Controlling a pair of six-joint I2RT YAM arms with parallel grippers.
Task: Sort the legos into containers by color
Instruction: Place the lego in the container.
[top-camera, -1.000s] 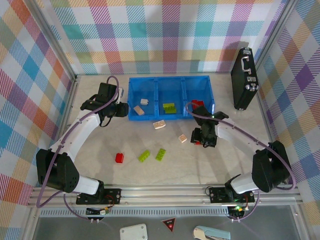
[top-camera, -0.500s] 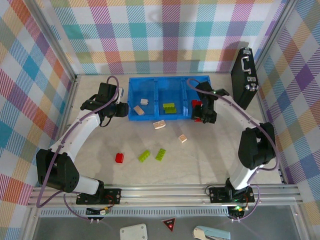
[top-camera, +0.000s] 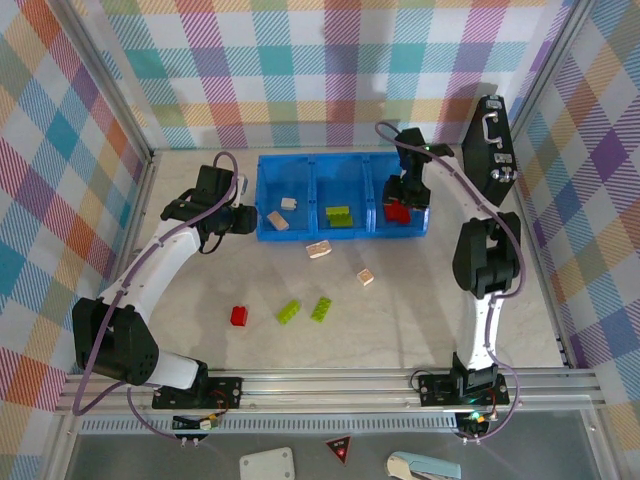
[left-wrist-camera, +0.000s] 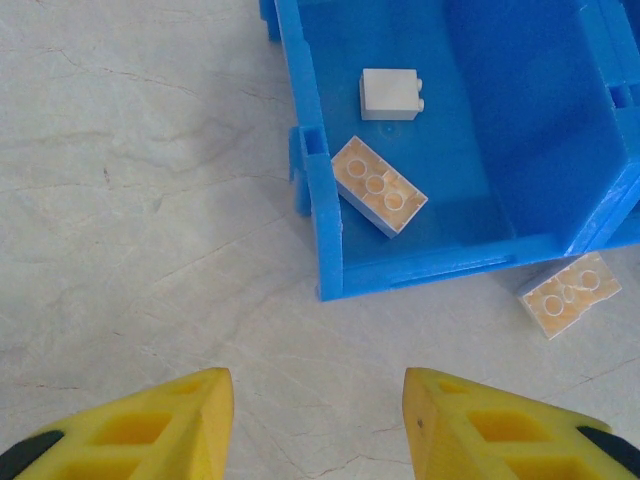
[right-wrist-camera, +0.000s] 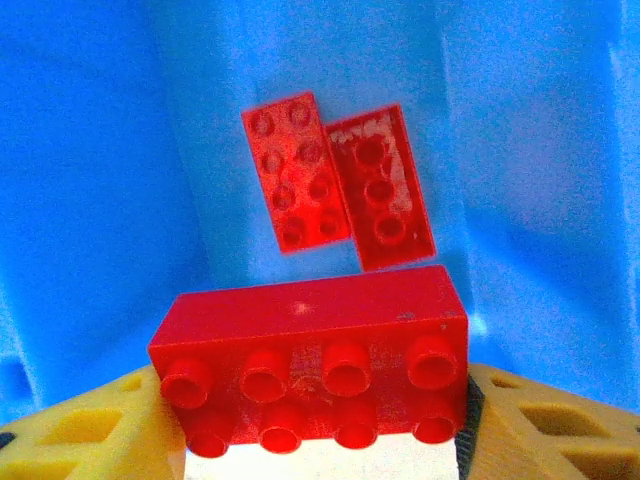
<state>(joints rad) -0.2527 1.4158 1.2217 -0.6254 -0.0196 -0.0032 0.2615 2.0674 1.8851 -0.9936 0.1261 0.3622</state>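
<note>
The blue bin (top-camera: 343, 163) has three compartments. My right gripper (top-camera: 400, 207) hangs over the right one, shut on a red brick (right-wrist-camera: 315, 350); two red bricks (right-wrist-camera: 335, 185) lie on the floor below it. Two beige bricks (left-wrist-camera: 378, 185) lie in the left compartment and two green ones (top-camera: 338, 215) in the middle. On the table lie two beige bricks (top-camera: 319, 249), two green bricks (top-camera: 306, 310) and a red brick (top-camera: 240, 315). My left gripper (left-wrist-camera: 318, 420) stands open just left of the bin's front corner (left-wrist-camera: 330, 280), with nothing between its fingers.
A black case with a metal handle (top-camera: 488, 155) stands upright at the back right, close to the right arm. Plaid walls close in the table on three sides.
My right gripper carried the red brick from the table in front of the bin up and back to above the right compartment. The left arm stayed still.
</note>
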